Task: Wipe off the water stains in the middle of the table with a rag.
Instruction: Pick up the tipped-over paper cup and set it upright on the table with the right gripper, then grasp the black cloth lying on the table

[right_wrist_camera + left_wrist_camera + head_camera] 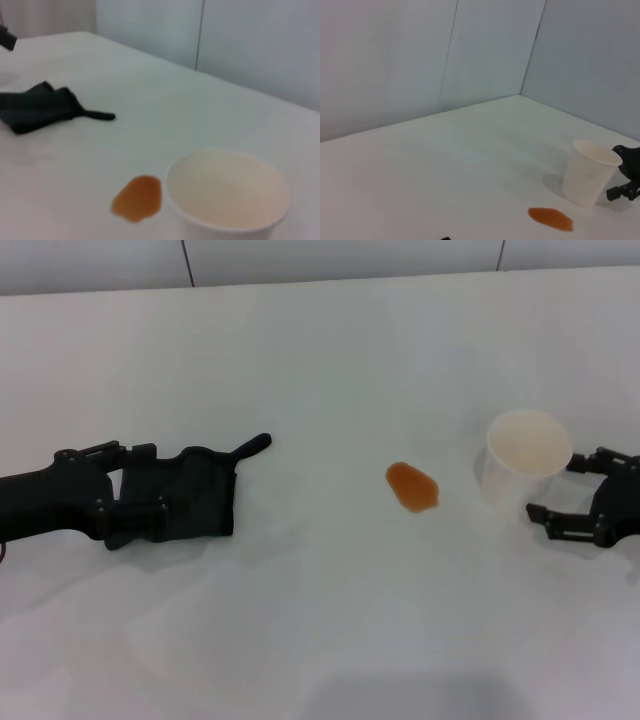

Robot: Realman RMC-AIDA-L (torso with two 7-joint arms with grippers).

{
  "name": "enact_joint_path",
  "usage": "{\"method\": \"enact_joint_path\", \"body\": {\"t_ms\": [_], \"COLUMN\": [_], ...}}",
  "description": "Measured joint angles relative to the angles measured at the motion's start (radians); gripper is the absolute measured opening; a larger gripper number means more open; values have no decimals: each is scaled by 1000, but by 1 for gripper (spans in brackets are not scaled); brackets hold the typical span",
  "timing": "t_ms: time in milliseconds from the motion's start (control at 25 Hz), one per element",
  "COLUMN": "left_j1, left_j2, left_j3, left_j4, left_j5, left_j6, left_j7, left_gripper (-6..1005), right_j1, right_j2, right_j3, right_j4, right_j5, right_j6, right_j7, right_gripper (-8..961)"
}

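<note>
One amber stain [412, 486] sits mid-surface [320, 640], just left of the cup [526, 459]. Far left of it, the left tool [135, 490], fingers apart, straddles the rag [195, 495]; clamping comes next. Right tool [560, 495] moves, fingers apart, beside the cup.

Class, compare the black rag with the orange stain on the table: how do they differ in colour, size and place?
The rag is black cloth; the water stains are an orange translucent blot. The rag is much larger than the blot. The rag lies toward the robot's left, at the left gripper; the blot lies near mid-table, beside the cup, close to the right gripper. Both lie flat on the white table.
</note>
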Motion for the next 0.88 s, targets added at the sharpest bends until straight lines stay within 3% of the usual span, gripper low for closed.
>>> {"method": "enact_joint_path", "body": {"t_ms": [880], "left_j1": [-1], "left_j2": [-2], "left_j3": [0], "left_j4": [5], "left_j5": [-1], "left_j6": [0], "left_j7": [-1], "left_gripper": [874], "right_j1": [-2], "right_j2": [4], "right_j3": [164], "right_j4": [-65], "right_j5": [15], "right_j6": [-41], "right_j7": [13], "right_gripper": [867]}}
